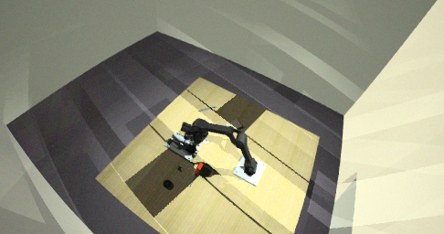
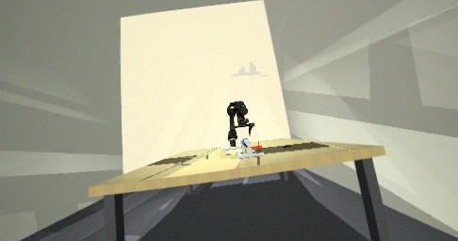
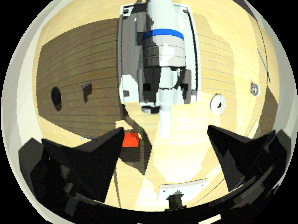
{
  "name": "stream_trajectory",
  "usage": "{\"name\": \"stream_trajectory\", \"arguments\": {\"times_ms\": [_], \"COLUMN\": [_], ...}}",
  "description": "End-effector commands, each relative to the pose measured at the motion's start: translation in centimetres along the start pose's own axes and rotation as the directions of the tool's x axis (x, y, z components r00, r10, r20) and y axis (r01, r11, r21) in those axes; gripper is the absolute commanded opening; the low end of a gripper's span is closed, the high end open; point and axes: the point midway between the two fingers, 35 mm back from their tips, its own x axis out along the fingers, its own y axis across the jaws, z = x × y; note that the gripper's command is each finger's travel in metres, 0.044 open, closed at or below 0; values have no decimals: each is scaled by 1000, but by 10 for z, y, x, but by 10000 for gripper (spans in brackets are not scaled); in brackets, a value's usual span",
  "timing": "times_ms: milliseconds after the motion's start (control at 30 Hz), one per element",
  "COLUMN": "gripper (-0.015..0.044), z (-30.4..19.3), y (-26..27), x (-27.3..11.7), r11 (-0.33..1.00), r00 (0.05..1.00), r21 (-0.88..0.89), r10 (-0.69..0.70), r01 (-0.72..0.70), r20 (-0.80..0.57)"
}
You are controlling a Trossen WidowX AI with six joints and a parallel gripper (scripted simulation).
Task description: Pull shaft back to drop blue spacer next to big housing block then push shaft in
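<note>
The step in hand is judged to be the approach for a grip on the shaft (image 3: 164, 119): the claw (image 3: 166, 145) should descend square over the free end that sticks out of the white assembly (image 3: 157, 52) toward the camera, close only once that end sits between the fingers, then draw back slowly and stop as soon as the blue spacer (image 3: 164, 32) falls. Left to right in the wrist view, the left finger (image 3: 100, 156), the shaft end and the right finger (image 3: 236, 149) stand well apart. The claw is fully spread, holds nothing and touches nothing, above the worktop (image 3: 220, 63); the spacer sits on the shaft.
</note>
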Motion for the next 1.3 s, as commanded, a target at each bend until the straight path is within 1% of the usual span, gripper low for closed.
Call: {"name": "stream_trajectory", "arguments": {"times_ms": [0, 167, 233, 500, 700, 967, 1033, 1267], "gripper": [440, 440, 440, 440, 440, 440, 440, 440], "z": [-1, 0, 0, -6, -19, -48, -52, -52], "y": [0, 0, 1, 5, 5, 1, 1, 1], "x": [0, 0, 1, 8, 12, 19, 19, 19], "r11": [1000, 1000, 1000, 1000, 1000, 1000, 1000, 1000], "r00": [1000, 1000, 1000, 959, 882, 731, 716, 716], "r21": [-6, -6, -8, -23, -21, -8, -6, -6], "r10": [4, 4, 2, -7, -5, 6, 7, 7], "r01": [-4, -4, -2, 14, 17, -1, -4, -4], "r20": [-2, -2, 20, 283, 471, 682, 698, 698]}}
